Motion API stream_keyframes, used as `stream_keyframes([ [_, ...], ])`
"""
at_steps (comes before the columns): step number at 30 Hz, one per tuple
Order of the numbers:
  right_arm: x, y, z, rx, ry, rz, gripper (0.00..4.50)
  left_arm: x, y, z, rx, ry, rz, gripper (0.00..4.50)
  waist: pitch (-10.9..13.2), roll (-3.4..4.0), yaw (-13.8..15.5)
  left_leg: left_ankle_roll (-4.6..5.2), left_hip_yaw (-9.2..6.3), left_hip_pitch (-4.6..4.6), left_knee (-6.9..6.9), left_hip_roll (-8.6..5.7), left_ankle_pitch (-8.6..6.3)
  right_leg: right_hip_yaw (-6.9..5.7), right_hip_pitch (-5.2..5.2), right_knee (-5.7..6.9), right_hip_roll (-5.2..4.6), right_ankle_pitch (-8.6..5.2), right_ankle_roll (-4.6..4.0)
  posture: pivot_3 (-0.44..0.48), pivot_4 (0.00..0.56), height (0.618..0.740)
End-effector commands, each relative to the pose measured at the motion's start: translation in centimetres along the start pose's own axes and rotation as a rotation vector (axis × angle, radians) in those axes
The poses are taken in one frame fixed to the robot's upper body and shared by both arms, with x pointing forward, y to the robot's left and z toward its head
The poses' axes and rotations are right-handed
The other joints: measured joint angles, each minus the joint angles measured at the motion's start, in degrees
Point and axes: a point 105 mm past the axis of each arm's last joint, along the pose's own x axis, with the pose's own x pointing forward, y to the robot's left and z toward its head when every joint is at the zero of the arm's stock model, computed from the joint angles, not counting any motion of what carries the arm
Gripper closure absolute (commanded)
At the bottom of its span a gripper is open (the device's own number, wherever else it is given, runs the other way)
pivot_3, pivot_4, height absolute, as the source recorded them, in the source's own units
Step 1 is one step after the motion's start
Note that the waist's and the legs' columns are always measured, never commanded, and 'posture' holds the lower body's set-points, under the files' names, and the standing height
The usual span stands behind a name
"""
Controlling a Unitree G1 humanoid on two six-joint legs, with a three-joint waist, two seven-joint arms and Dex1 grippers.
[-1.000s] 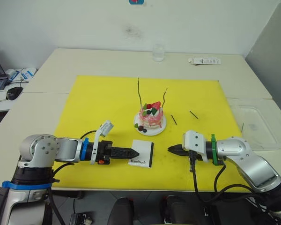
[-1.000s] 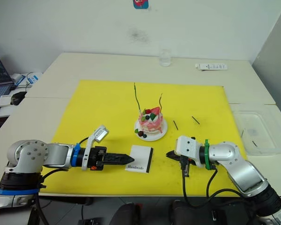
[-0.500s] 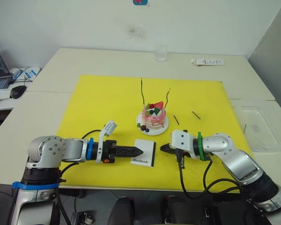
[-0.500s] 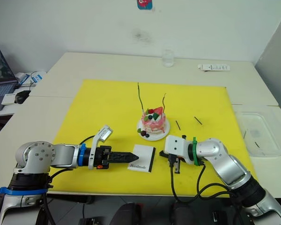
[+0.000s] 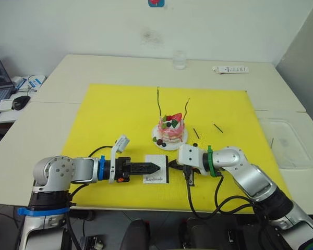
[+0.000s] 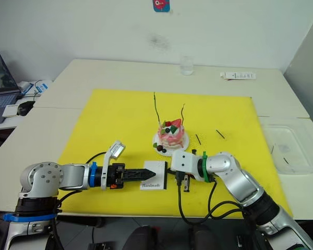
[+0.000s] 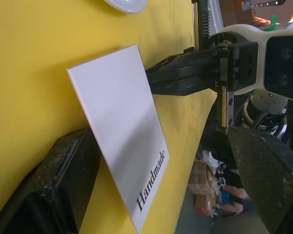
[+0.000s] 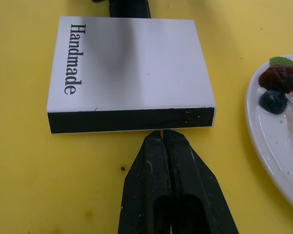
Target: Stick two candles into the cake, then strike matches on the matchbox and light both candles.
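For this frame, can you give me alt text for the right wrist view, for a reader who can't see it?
The right gripper, fingers shut, has its tips at the black striking side of the white matchbox, which lies flat on the yellow mat. The white plate with two dark berries sits beside it.

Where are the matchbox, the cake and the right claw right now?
matchbox (image 8: 129,73), right wrist view, middle of its white top face.
cake (image 6: 171,135), right eye view, its pink side.
right claw (image 8: 164,137), right wrist view, shut fingertips at the box's black side.
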Motion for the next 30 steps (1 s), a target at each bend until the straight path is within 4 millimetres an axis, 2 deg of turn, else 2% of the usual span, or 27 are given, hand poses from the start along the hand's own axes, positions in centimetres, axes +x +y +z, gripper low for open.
stream_keyframes([
  [1, 0.2, 0.6, 1.2, -0.032, -0.042, 0.04, 4.47, 0.4, 0.8, -0.8, -0.017, 0.021, 0.044, 0.0, 0.0, 0.0, 0.0, 0.0, 0.01, 0.0, 0.0, -0.01, 0.0, 0.0, 0.0, 0.0, -0.03, 0.0, 0.0, 0.0, 0.15, 0.74],
  [5, 0.4, 0.9, 1.3, -0.028, -0.05, 0.05, 4.47, 0.5, 0.7, -0.9, -0.016, 0.016, 0.042, 0.0, 0.0, 0.0, 0.0, 0.0, 0.01, 0.0, 0.0, -0.06, 0.0, -0.02, 0.03, -0.01, -0.3, 0.0, 0.0, 0.0, 0.15, 0.74],
  [23, 0.6, 1.5, 2.5, -0.032, -0.102, 0.073, 4.47, 0.7, 0.4, -1.0, -0.006, 0.011, 0.037, 0.0, 0.0, 0.0, 0.0, 0.0, -0.11, 0.02, 0.0, -0.11, 0.0, -0.21, 0.16, -0.07, -0.43, -0.01, 0.01, 0.0, 0.15, 0.74],
  [30, 0.6, 1.7, 2.2, -0.026, -0.093, 0.08, 4.47, 0.7, 0.5, -1.1, -0.007, 0.007, 0.042, 0.0, 0.0, 0.0, 0.0, 0.0, -0.12, 0.02, 0.0, -0.14, 0.0, -0.22, 0.19, -0.1, -0.45, -0.01, 0.01, 0.0, 0.15, 0.74],
])
